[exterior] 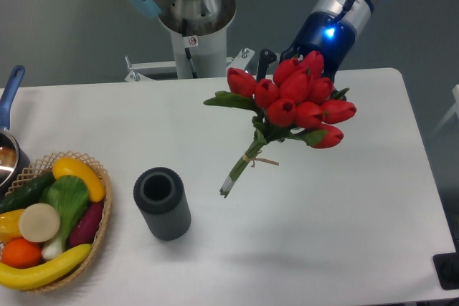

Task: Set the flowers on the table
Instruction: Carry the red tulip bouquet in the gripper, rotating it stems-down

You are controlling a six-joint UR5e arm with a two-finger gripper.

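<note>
The flowers (297,102) are a bunch of red tulips with green leaves, their stems (244,163) tied with twine and slanting down to the left. They hang tilted in the air above the back middle of the white table (344,206), with the stem ends well above its surface. My gripper (290,62) comes in from the upper right, its blue-lit wrist just behind the blooms. It is shut on the bunch. The blooms hide most of the fingers.
A dark grey cylindrical vase (162,203) stands upright, front left of the stems. A wicker basket (102,214) of fruit and vegetables sits at the front left corner. A pot with a blue handle (8,91) is at the left edge. The arm's base (193,26) stands behind the table.
</note>
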